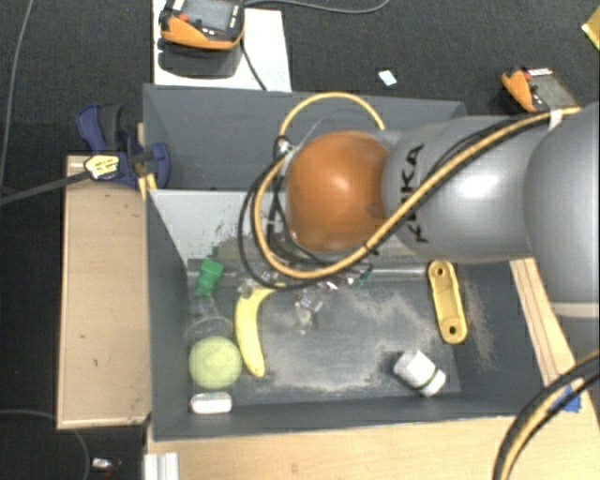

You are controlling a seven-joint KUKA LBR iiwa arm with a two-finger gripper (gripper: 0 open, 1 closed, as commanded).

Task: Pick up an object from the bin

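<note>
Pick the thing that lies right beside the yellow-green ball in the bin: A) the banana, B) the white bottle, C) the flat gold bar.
A: the banana lies close along the right side of the yellow-green ball, at the bin's lower left.

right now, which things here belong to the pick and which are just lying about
In the job:
gripper, low over the middle of the floor
grey bin
yellow banana, the nearest thing, beside the gripper

Lying about:
green tennis ball
clear bottle with green cap
small white block
white jar
yellow bar
orange-black device, outside the bin
</note>
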